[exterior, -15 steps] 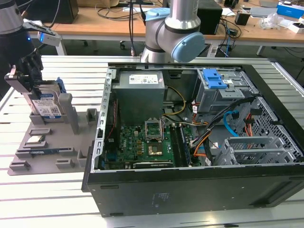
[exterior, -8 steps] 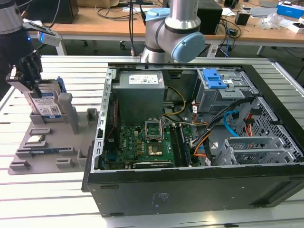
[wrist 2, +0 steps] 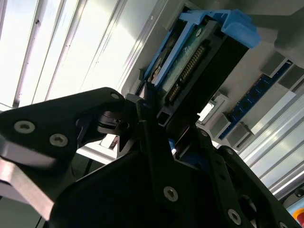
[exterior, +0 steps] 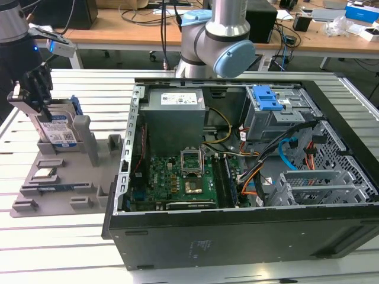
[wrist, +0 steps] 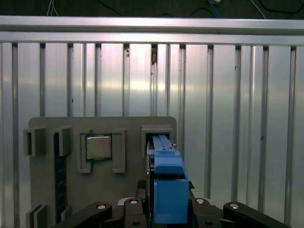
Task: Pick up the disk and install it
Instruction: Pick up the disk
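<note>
**Gripping the disk at its holder slot**

Find the disk (exterior: 57, 129) standing on edge in an upright slot of the grey holder tray (exterior: 59, 204). Look for it on the slatted tabletop (exterior: 89, 86) at the exterior view's left, well apart from the open computer case (exterior: 249, 236). Note the labelled face turned toward the exterior camera and the blue bracket (wrist: 168, 190) running along the edges.

See the gripper (exterior: 39, 105) set over the upper edge, pinching the disk across its two broad faces. Check the second wrist view for one dark finger (wrist 2: 145, 118) pressed against one side, with the connector end of the disk (wrist 2: 190, 66) reaching out beyond the fingertips.

Read this as the pick-up step, judged from the lower part of the disk sitting between the tray's posts. Cannot tell whether the bottom edge is free of the slot.

To do it well:
- Keep the pinch square on the flat faces, not on the thin blue plastic, which would probably flex.
- Draw straight along the slot without tilt, so as not to wedge the bracket against the posts or drag the light tray along.
- Hold firmly, since smooth metal of that bulk will likely be heavy and prone to slip.
- Mind the square silver chip (wrist: 99, 147) lying in its pocket just beside the slot
</note>
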Motion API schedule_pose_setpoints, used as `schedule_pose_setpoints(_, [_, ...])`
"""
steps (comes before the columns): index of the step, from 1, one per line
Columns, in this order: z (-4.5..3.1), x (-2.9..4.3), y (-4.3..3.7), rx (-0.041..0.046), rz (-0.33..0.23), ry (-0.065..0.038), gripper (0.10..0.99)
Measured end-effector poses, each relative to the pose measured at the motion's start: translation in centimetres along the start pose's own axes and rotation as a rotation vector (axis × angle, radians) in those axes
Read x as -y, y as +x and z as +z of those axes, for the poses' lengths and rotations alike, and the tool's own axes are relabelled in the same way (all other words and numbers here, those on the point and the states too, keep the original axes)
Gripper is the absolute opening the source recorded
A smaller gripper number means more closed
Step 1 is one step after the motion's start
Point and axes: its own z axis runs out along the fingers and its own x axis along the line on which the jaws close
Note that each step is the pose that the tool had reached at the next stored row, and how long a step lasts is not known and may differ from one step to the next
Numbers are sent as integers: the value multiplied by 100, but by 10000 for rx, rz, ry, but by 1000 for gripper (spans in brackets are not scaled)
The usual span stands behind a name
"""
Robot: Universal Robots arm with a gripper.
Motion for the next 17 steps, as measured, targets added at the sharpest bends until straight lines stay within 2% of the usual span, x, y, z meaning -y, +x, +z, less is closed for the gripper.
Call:
schedule_pose_setpoints(5, [-7, -1, 0, -1, 0, -2, 365])
schedule_pose_setpoints(17, [-118, 1, 1, -1, 0, 1, 365])
